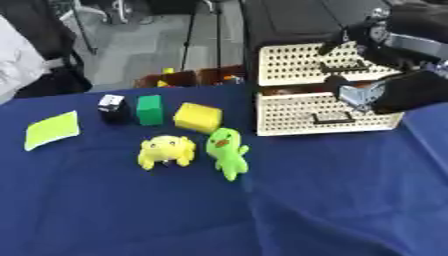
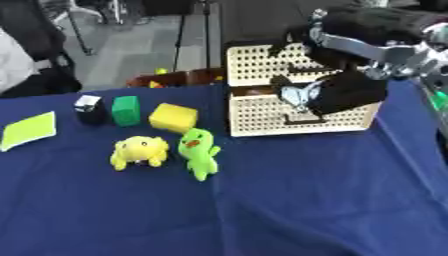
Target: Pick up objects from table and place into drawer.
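On the blue table (image 1: 332, 200) lie a flat yellow-green card (image 1: 51, 130), a black and white cube (image 1: 111, 107), a green block (image 1: 150, 109) and a yellow block (image 1: 198, 117). In front of them sit a yellow plush (image 1: 165, 151) and a green plush (image 1: 227, 151). A drawer unit with cream perforated fronts stands at the back right, its lower drawer (image 1: 306, 117) pulled out a little. My right hand (image 2: 341, 92) hangs black over the right part of that drawer; its fingers are hard to make out. The left hand does not show.
The drawer unit's dark body (image 1: 289, 20) rises behind its fronts. Brown boxes with small coloured items (image 1: 188, 77) stand beyond the table's far edge. A person's sleeve (image 1: 17, 60) shows at the far left. The front half of the table is bare blue cloth.
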Motion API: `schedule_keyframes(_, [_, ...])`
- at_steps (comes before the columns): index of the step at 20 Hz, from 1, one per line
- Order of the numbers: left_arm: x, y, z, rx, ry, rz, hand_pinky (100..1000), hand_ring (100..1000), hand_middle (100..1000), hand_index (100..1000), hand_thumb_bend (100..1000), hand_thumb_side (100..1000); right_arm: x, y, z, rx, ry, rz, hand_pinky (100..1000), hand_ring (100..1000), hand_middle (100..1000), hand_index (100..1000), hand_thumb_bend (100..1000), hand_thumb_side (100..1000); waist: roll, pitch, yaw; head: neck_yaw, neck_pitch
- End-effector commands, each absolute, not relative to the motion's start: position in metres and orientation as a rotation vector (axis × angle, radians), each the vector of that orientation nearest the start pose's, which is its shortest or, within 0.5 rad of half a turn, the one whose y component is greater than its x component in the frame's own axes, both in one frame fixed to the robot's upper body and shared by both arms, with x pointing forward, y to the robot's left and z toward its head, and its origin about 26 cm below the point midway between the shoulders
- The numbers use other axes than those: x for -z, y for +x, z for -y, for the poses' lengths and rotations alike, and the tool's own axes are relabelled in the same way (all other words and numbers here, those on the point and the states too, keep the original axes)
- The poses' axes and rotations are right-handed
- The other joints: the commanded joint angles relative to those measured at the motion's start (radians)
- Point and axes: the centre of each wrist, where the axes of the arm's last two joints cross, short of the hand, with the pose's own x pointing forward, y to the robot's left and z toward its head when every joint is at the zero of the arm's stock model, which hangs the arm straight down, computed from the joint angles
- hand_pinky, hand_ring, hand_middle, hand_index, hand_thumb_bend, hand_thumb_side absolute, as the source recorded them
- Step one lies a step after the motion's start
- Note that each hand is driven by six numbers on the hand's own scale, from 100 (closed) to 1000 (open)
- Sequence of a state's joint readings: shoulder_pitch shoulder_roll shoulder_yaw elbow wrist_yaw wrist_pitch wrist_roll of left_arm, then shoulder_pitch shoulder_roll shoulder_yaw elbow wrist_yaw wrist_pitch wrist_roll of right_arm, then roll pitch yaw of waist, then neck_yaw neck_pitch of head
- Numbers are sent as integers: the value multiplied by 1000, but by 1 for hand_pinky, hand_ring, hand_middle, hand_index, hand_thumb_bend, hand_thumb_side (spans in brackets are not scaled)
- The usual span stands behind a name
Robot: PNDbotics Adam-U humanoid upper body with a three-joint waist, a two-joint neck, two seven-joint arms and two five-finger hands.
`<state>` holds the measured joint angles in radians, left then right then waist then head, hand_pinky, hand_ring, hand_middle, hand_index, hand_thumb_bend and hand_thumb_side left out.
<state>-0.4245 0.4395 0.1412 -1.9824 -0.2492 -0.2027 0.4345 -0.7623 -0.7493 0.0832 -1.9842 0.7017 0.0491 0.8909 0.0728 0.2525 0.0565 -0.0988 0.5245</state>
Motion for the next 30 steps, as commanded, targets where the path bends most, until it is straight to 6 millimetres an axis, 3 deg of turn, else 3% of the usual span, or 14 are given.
schedule_keyframes(1, [-268,302,-298,-21,-952,-3303,720,804,832,896,326,1000,-369,290,259,-1770,-1139,1513,100,153,100,846,227,542,-1,-17,-1,1,-9])
schedule_keyframes(14, [-267,303,-296,-4,-929,-3297,717,799,826,891,296,1000,-347,295,271,-1644,-1072,1390,100,162,100,855,223,513,-5,-3,7,-18,-12])
schedule_keyframes(21, [-265,303,-295,23,-925,-3302,716,798,826,891,279,1000,-340,308,279,-1584,-1075,1315,100,163,100,853,234,492,-3,16,17,-25,10])
schedule_keyframes(30, [-262,303,-295,51,-929,-3313,719,802,831,890,262,1000,-331,327,294,-1493,-1078,1240,100,160,100,841,245,475,4,44,25,-35,-31])
